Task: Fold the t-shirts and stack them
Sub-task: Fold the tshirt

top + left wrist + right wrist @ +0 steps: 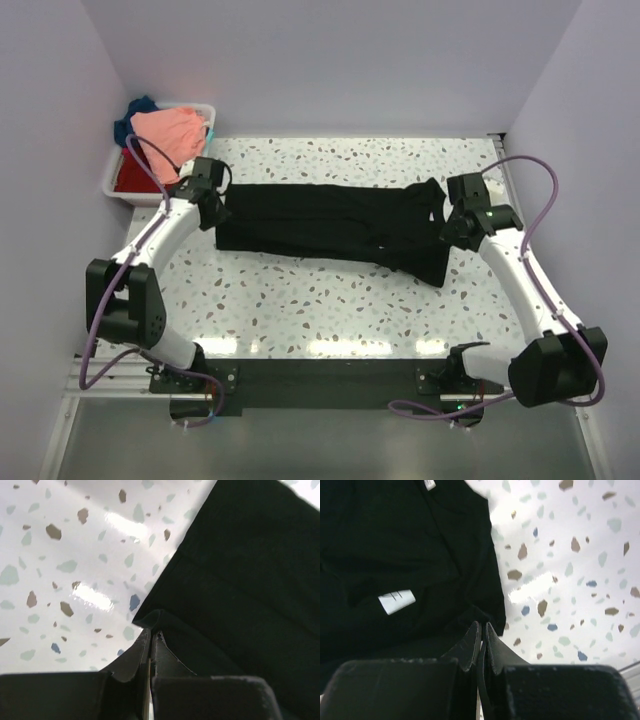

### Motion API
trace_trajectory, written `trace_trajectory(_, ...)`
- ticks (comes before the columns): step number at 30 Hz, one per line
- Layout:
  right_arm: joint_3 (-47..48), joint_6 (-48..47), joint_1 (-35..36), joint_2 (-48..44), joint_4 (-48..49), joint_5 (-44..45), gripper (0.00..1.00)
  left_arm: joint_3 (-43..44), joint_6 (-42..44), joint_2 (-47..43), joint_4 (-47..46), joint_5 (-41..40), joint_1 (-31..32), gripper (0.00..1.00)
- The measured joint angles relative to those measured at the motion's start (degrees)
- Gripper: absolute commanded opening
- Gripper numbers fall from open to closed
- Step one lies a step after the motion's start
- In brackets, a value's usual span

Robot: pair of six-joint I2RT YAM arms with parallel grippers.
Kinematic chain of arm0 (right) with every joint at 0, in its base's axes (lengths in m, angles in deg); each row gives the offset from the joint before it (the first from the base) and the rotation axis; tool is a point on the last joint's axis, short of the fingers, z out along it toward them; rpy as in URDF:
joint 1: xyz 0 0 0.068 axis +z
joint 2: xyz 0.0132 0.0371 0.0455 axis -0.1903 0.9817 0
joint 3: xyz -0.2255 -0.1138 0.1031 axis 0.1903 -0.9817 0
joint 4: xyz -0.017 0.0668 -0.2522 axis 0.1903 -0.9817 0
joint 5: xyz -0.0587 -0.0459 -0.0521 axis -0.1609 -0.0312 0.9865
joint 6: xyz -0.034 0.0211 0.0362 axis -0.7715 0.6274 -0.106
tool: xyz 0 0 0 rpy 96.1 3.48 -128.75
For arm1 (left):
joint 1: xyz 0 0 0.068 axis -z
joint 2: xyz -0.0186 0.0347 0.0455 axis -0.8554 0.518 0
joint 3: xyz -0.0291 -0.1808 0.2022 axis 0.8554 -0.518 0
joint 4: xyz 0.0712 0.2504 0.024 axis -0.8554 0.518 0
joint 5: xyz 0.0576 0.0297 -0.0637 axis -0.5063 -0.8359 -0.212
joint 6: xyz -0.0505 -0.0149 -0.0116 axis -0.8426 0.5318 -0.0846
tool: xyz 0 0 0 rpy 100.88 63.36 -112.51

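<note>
White plastic bin [115, 186] at the far-left corner of the glossy speckled terrazzo table [330, 310], pale walls around

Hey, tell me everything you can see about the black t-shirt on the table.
The black t-shirt is soft, plain matte cloth, lying flat and stretched sideways across the speckled table as a long band, bunched and wider at its right end. A small white label shows there. The left gripper pinches its left edge, the right gripper its right edge, fingers shut.

One t-shirt [320, 225] lies stretched on the surface [330, 300] between the left fingers [135, 655] and right fingers [468, 642]; behind the left fingers, other t-shirts [170, 135] sit in the bin [112, 184].
</note>
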Motion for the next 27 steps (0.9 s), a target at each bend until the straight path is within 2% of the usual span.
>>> trace_trajectory(15, 12.3, -4.5, -1.2, 21.7, 13.6, 2.4, 0.00, 14.6, 1.8, 18.9, -3.3, -1.4, 0.0, 0.00)
trace_trajectory(27, 21.7, -5.3, -2.5, 34.5, 16.6, 1.6, 0.00, 21.9, 1.8, 27.9, -2.9, -3.5, 0.0, 0.00)
